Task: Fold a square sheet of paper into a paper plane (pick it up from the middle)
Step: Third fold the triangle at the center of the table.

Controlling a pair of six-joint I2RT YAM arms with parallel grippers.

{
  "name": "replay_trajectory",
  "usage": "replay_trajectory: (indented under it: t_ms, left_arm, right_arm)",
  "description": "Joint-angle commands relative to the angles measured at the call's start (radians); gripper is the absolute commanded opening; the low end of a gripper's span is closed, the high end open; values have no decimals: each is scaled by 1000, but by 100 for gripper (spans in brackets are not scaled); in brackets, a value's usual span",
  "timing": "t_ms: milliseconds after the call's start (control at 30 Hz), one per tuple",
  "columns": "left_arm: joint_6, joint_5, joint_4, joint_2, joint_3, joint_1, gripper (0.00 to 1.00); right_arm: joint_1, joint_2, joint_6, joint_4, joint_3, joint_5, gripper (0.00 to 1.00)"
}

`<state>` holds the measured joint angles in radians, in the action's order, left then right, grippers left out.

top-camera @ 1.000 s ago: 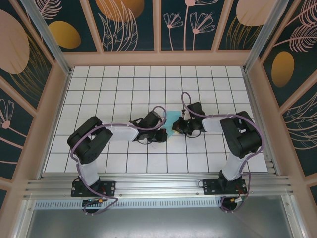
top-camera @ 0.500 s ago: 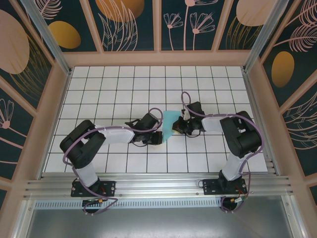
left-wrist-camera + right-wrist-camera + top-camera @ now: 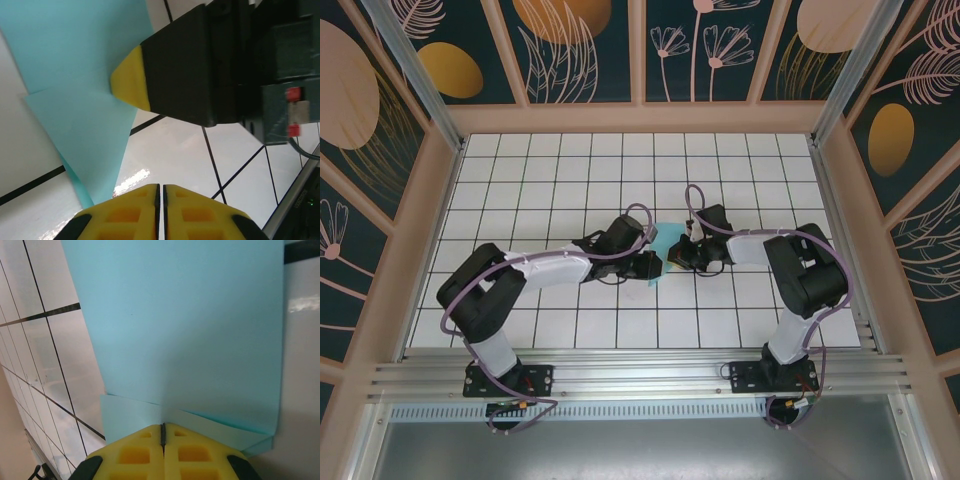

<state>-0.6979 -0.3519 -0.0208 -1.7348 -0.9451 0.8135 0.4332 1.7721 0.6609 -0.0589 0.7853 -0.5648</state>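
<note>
On the white grid table (image 3: 570,180), in the top view, the sheet of paper (image 3: 660,238) is partly hidden beneath the two grippers; a teal patch is seen between and above them. The left gripper (image 3: 655,266) and right gripper (image 3: 672,262) are met tip to tip over it. Against the earlier frames, less paper is exposed, and the left gripper is found shifted up and to the right, nearer the right one.

In the left wrist view, the yellow fingers (image 3: 125,212) are cut off at the lower edge, drawn together to a thin slit, with nothing seen between them. A pointed, creased flap of smooth matte paper is pressed by the opposite yellow tip.

In the right wrist view, the fingers (image 3: 135,452) are closed, their tips set on a folded edge of the paper.
</note>
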Motion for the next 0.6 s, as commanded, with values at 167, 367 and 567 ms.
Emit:
replay_trajectory:
  t_ms: [167,367,567]
  left_arm:
    - [-35,-1,-42,-11,6,-1,22]
    - [-50,-37,-66,-8,5,-1,24]
    - [-66,-115,-120,-34,-4,-1,24]
  right_arm:
    - [1,45,-6,83,-10,142,7]
    - [1,40,2,73,-26,148,7]
    - [2,43,8,62,-35,144,7]
